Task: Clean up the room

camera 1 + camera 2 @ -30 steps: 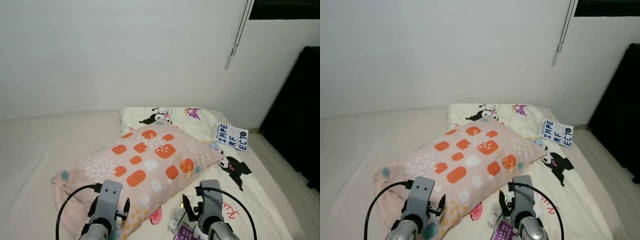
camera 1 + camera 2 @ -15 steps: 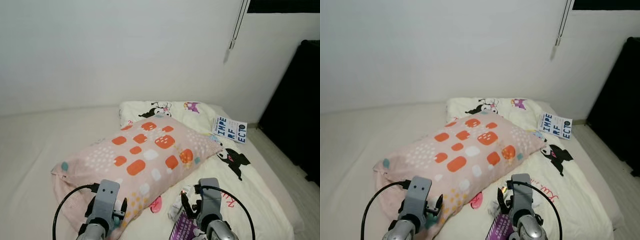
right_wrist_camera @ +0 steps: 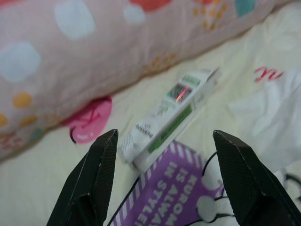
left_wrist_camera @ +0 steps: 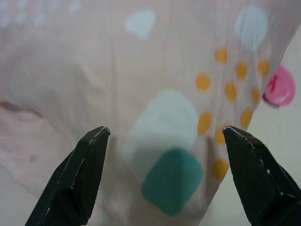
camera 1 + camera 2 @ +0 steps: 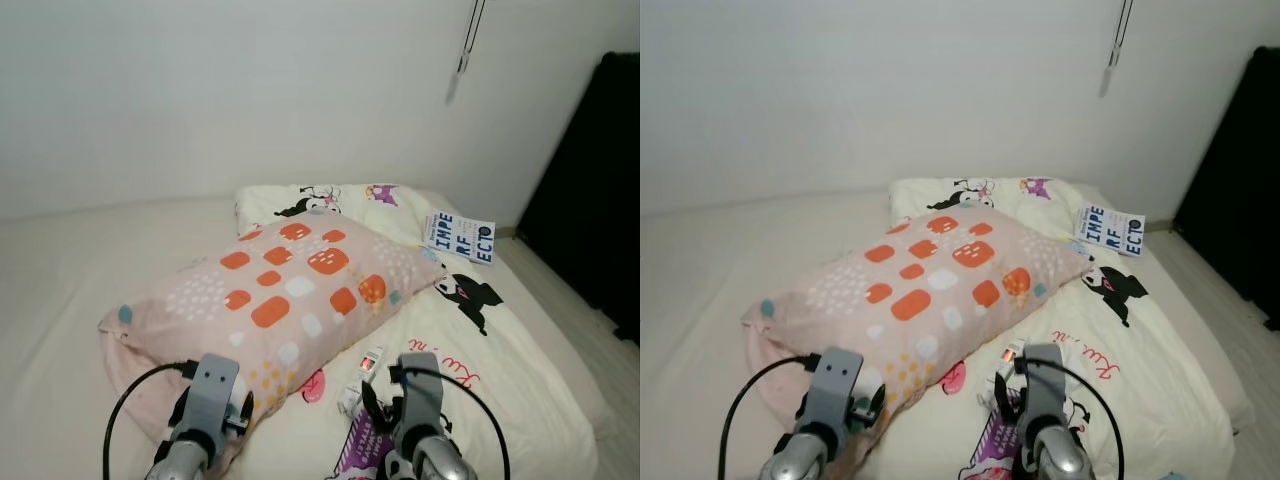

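White tube (image 3: 168, 111) now clear of pillow (image 5: 270, 295) | right tool (image 3: 162, 188) open above

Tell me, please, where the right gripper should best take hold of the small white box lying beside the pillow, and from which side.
Probably from above, across the narrow width at mid-length. The small white box lies flat on the blanket, long and slim, apart from the pillow. The right gripper, open, still hovers above it.

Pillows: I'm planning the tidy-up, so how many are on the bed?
1: the pink pillow with orange patches lies across the cartoon-print bedding, just ahead of the left pincer.
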You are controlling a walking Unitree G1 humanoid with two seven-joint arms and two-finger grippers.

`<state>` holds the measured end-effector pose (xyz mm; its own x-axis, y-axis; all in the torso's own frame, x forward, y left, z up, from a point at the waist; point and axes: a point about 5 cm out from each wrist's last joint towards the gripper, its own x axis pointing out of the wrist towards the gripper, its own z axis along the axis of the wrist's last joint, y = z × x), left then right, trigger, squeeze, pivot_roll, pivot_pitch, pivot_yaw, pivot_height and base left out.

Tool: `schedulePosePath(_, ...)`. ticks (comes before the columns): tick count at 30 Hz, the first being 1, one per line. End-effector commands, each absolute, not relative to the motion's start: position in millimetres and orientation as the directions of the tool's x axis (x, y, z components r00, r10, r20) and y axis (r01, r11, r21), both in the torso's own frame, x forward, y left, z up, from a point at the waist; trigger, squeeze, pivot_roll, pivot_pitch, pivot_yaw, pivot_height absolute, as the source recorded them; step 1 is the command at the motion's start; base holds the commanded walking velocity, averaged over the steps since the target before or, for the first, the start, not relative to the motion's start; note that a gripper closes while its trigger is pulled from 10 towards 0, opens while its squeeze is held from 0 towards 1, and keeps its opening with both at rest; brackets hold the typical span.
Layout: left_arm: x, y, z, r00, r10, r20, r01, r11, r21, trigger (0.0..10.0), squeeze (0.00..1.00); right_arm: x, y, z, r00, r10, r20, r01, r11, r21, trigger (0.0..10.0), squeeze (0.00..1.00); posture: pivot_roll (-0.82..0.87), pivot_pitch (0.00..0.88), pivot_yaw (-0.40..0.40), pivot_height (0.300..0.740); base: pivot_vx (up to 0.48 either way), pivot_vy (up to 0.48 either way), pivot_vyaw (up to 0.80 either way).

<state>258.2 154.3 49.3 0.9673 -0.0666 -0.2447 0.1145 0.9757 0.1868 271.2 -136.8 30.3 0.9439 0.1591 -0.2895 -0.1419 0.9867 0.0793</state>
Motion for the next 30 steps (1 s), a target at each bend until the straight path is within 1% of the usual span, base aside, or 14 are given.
schedulePosePath(1, 254.6, 157.3, 47.3, 0.962, -0.07, -0.263, 0.125, 0.972, 0.199, 10.0, 0.0, 267.8, -135.3, 27.4, 0.939, 0.161, -0.302, -0.138, 0.986, 0.095, 10.0, 0.0, 0.03, 0.15, 0.032, 0.618, 0.0, 0.0, 0.0)
schedulePosePath(15, 251.5, 159.6, 47.7, 0.953, -0.112, -0.283, 0.174, 0.964, 0.203, 10.0, 0.0, 264.6, -131.7, 24.6, 0.937, 0.163, -0.31, -0.136, 0.985, 0.108, 10.0, 0.0, 0.05, 0.145, 0.048, 0.618, 0.0, 0.0, 0.0)
schedulePosePath(30, 252.9, 154.6, 49.8, 0.937, -0.174, -0.304, 0.239, 0.952, 0.191, 10.0, 0.0, 260.9, -128.8, 21.0, 0.93, 0.167, -0.328, -0.131, 0.983, 0.13, 10.0, 0.0, 0.05, 0.153, 0.06, 0.618, 0.0, 0.0, 0.0)
